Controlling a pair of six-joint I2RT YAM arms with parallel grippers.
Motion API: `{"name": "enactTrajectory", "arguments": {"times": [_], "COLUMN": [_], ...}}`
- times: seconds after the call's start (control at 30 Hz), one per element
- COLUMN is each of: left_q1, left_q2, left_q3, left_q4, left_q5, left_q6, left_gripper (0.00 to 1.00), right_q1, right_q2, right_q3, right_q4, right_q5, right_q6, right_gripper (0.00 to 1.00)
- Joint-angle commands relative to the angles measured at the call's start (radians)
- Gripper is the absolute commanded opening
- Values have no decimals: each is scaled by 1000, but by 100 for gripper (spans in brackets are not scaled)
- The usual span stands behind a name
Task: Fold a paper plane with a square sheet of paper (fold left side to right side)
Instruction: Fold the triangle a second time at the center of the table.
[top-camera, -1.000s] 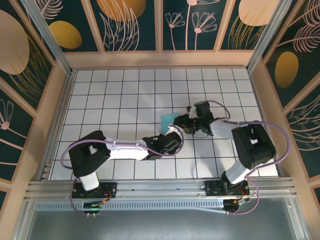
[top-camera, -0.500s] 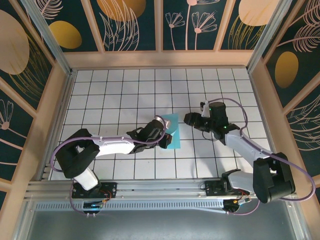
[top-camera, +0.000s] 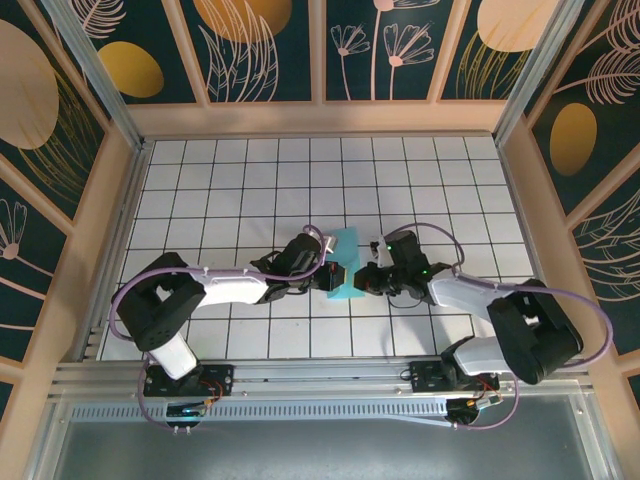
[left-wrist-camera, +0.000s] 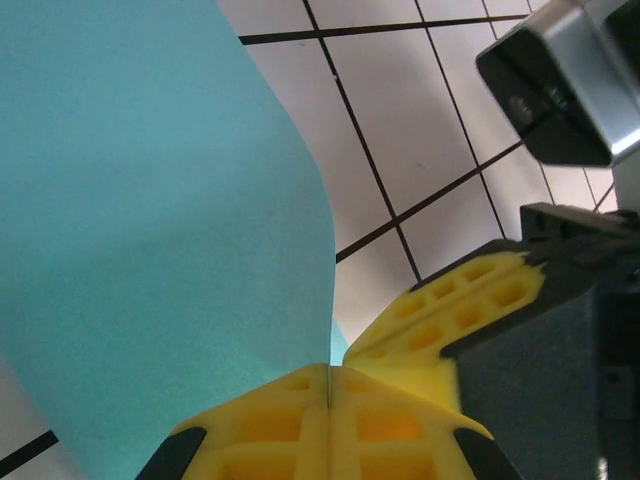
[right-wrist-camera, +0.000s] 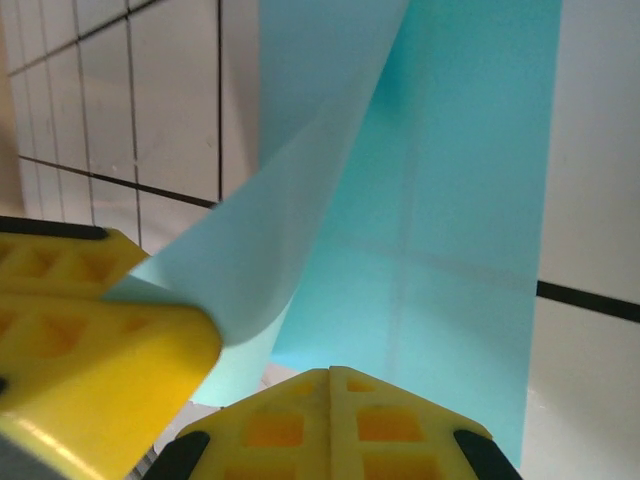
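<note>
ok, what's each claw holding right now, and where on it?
Left claw pinches a corner of the lifted flap of the square sheet of paper. Right claw is shut at the sheet's near edge; a real grip cannot be told.

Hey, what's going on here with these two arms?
Two robot arms are working on the square sheet of paper at the middle of the tiled table. The left gripper is shut on one edge, holding a curved flap above the flat part. The right gripper is shut too, at the flat layer; whether it pinches it is unclear.
</note>
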Motion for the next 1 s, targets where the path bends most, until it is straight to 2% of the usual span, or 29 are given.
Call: {"name": "enactTrajectory", "arguments": {"times": [0.0,0.67,0.97], "left_q1": [7,9,17], "left_q2": [10,26,26], "left_q3": [-3,5,39], "left_q4": [11,-42,-121], "left_q5": [3,-37,-76], "left_q6": [-18,20,108], "left_gripper": [0,0,0], "right_q1": [12,15,15], "right_q2": [36,126,131], "right_q3": [13,44,50], "right_q4": [34,-110,-130], "right_q5": [28,80,85], "right_q6": [19,-21,-33], "right_gripper": [0,0,0]}}
